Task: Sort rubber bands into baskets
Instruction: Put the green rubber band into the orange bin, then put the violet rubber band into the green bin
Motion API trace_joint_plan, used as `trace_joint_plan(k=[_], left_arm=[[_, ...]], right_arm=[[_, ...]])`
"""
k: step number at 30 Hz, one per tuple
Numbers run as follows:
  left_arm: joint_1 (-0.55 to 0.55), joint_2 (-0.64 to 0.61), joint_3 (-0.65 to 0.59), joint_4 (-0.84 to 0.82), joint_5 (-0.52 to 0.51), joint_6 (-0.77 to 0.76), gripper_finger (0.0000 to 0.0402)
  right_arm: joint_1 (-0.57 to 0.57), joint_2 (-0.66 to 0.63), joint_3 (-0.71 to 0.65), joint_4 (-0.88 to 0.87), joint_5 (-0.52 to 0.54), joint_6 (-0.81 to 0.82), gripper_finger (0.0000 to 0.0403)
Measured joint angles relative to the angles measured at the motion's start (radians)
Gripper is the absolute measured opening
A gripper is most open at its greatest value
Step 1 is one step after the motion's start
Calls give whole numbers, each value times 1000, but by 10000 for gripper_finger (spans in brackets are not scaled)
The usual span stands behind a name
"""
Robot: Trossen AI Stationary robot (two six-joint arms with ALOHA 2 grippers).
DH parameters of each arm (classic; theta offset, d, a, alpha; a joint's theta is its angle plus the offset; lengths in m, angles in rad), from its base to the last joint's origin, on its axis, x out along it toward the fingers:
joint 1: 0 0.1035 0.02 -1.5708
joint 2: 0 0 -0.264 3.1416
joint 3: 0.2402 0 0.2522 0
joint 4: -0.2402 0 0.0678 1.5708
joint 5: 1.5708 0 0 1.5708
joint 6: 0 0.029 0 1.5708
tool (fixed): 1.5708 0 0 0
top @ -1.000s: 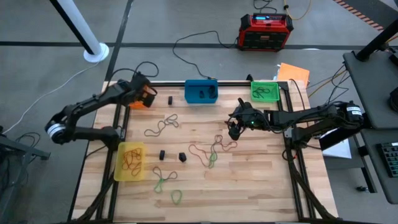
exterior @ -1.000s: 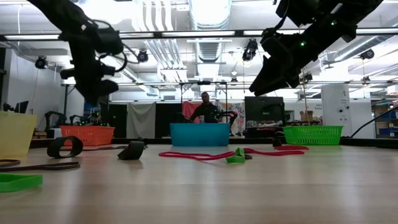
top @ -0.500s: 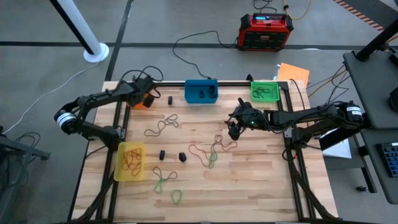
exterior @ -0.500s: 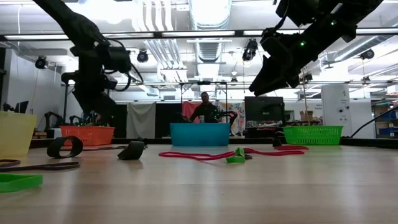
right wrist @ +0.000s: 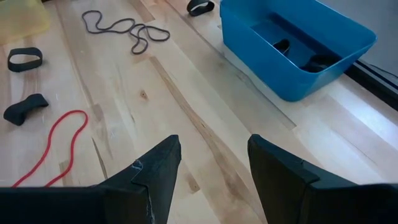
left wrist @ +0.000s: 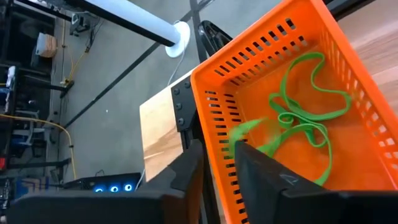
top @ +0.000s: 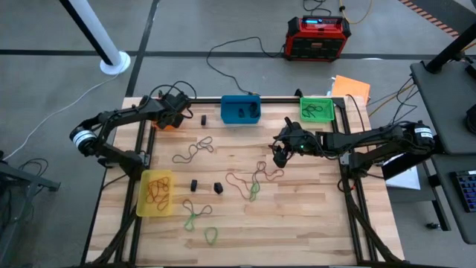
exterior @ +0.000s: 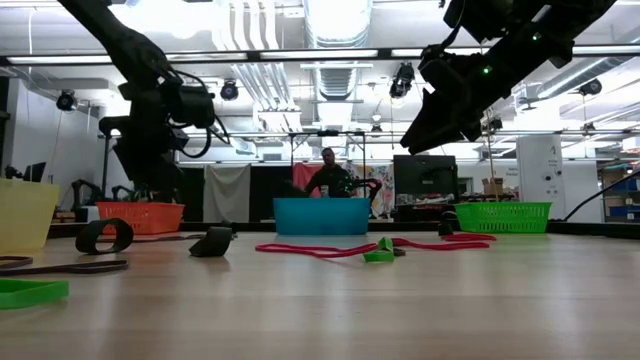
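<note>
near edge: green rubber bands point(top: 199, 223) are lying loose on the wooden table point(top: 312, 216), two loops close to each other, nothing gripping them
yellow basket point(top: 156, 193): sitting at the table's left side, brown bands lying inside it
mid table, left of centre: two short black bands point(top: 206, 186) are lying just beside each other; a dark tangled band point(top: 193, 151) is lying farther back
mid table, centre: a tangle of red-brown and green bands point(top: 254, 179) is spreading out below the right arm's reach
right gripper point(right wrist: 208, 163): hovering above the table right of centre, apart from the bands; its fingers are standing well apart with bare wood showing between them, nothing held
blue basket point(right wrist: 292, 43): sitting at the far edge, middle; black bands are lying in it, and one more black band point(right wrist: 200, 7) is resting on the wood just outside its end
green basket point(top: 317, 109): sitting at the far right corner, bands lying inside
orange basket point(left wrist: 298, 118): sitting at the far left corner; a green band point(left wrist: 301, 112) is lying looped on its floor
left gripper point(left wrist: 217, 165): hanging over the orange basket's rim; its fingers are standing a little apart, a blurred green strip showing between the tips, cannot tell whether it is gripped
beyond the table: a red-and-black power box point(top: 318, 37) is sitting on the floor; a person point(exterior: 329, 172) is showing far back in the low view
</note>
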Motion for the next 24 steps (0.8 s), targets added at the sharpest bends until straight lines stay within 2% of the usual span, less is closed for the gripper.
trace_joint_plan(k=[8,12,14,18,24], left_arm=[[0,0,0,1,0,-3,146],[-10,-3,0,-2,2,-1,163],[-28,-14,0,-11,37,8,167],[-105,-58,0,-11,106,10,168],[-288,-158,0,-11,144,8,168]], right_arm=[[0,0,0,0,0,0,183],[0,0,0,0,0,0,183],[0,0,0,0,0,-5,183],[0,0,0,0,-1,-6,183],[0,0,0,0,-1,2,183]])
